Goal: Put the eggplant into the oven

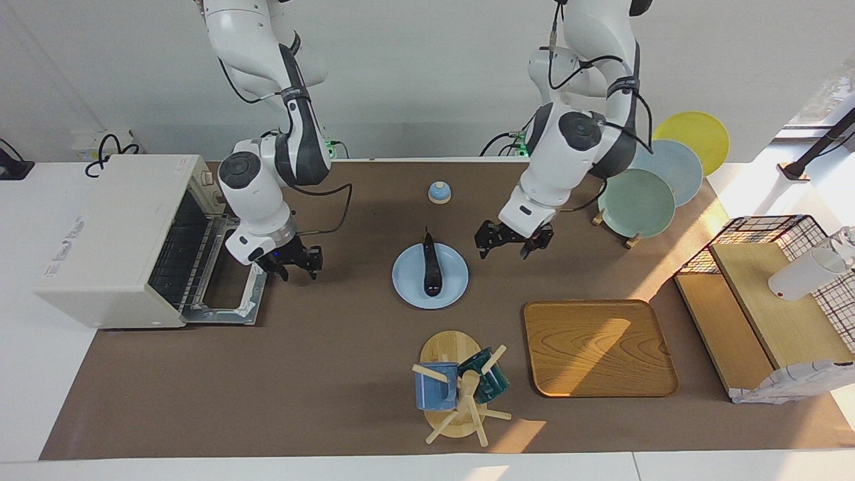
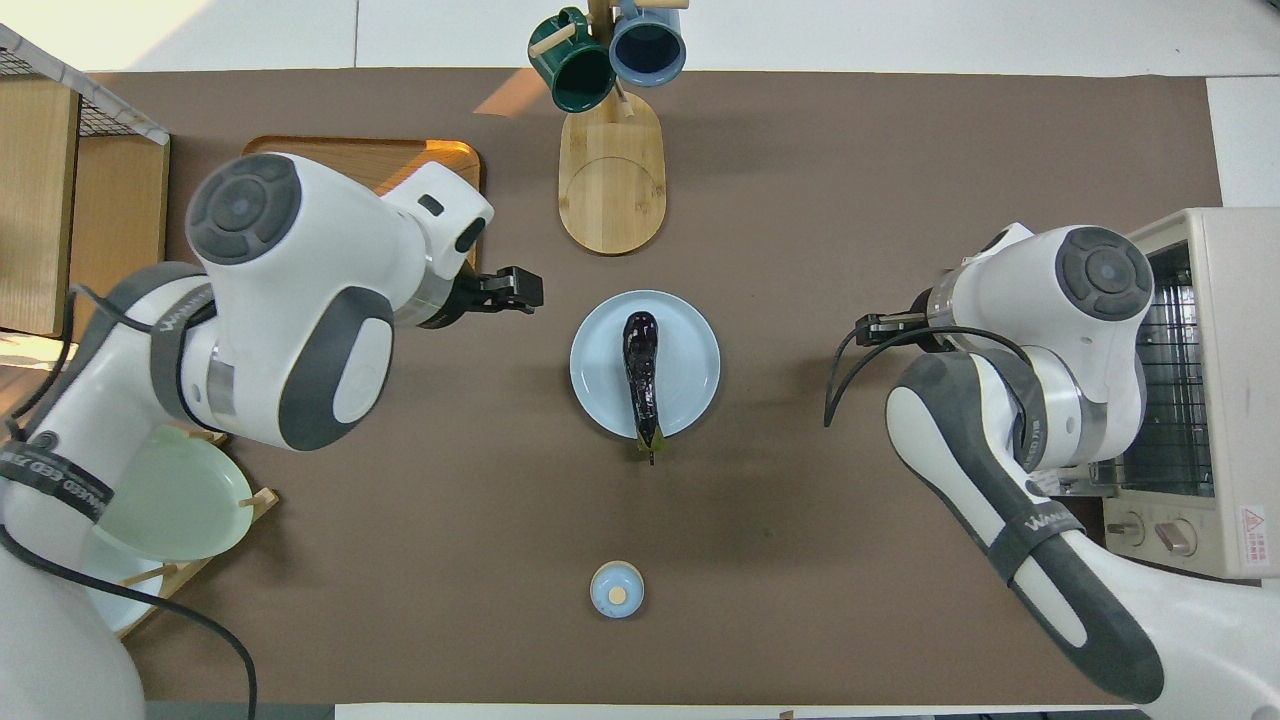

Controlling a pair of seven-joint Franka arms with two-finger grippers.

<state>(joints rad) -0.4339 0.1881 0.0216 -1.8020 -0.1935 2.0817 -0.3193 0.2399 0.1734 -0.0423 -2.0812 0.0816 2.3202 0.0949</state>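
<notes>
A slim, glossy dark purple eggplant (image 1: pixel 431 270) lies lengthwise on a round pale blue plate (image 1: pixel 407 280) at the middle of the brown table mat (image 1: pixel 320 374), its thin stem tip poking over the plate's rim on the side nearer the robots – nothing grips it. The boxy cream-white toaster oven (image 1: pixel 107 234) sits at the right arm's end of the table with its dark glass door (image 1: pixel 230 297) dropped flat and the wire rack (image 1: pixel 180 257) showing inside.

The left gripper (image 1: pixel 511 241) hangs in the air beside the plate, toward the left arm's end, over bare mat near the wooden tray (image 1: pixel 598 347); its jaws stand spread apart and hold nothing. The right gripper (image 1: pixel 292 262) hovers just off the lowered door's edge, between the oven and the plate – its fingers look parted too, with nothing between them.

A small blue lidded jar (image 1: pixel 439 192) stands nearer the robots than the plate. A wooden mug tree (image 1: pixel 457 394) with a blue mug and a dark green mug stands farther out.
</notes>
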